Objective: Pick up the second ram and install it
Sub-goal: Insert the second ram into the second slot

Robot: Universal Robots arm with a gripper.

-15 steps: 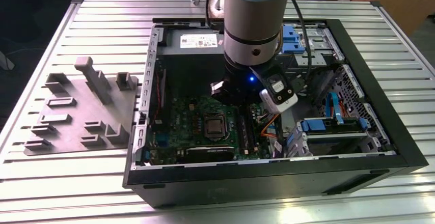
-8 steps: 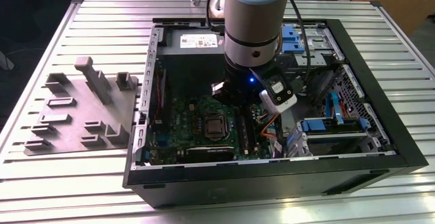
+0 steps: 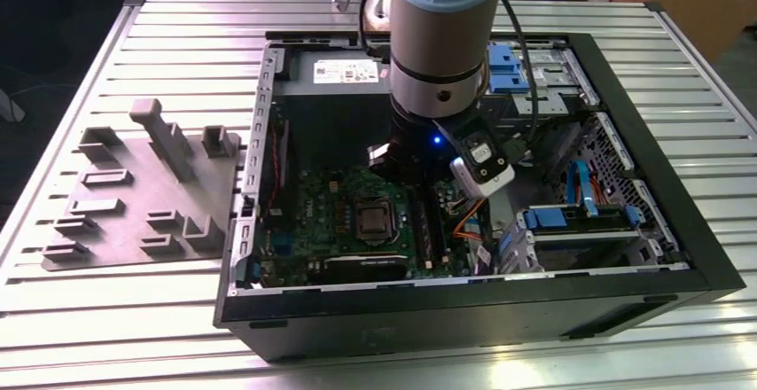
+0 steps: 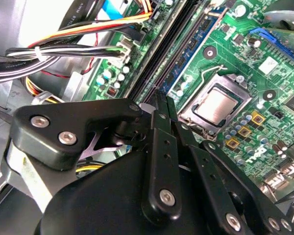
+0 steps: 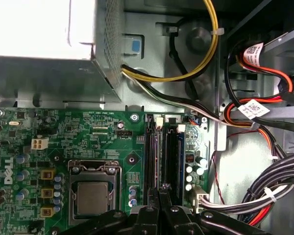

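the black linkage of the gripper (image 4: 164, 98) lay closest to the lens in the second wrist view and covered the near end of the memory slots (image 4: 174, 44). in the exterior view the thick arm (image 3: 438, 44) reached down into the open computer case (image 3: 473, 319), which lay on a slatted metal table (image 3: 177, 18), and the arm's own body hid the fingers and the slots under them. inside the case, the green motherboard (image 5: 78, 137) was partly cut off in both wrist views. a bright box (image 5: 39, 29) above it was washed out, so its detail was not readable. on the exterior view's left, beside the case, stood a grey fixture plate (image 3: 130, 204) with its blocks. bundles of cables (image 5: 279, 181) ran past the slots, and the processor (image 5: 91, 198) sat apart from them on the other side.

the fingers (image 5: 171, 210) were drawn nearly together, with only a thin gap between the tips. the second ram (image 5: 172, 156), as far as i could tell, was the dark-blue stick standing on edge in the slots, off to the right of the tips in the first wrist view. whether the tips touched its near end, i could not tell, because the fingers covered that place.
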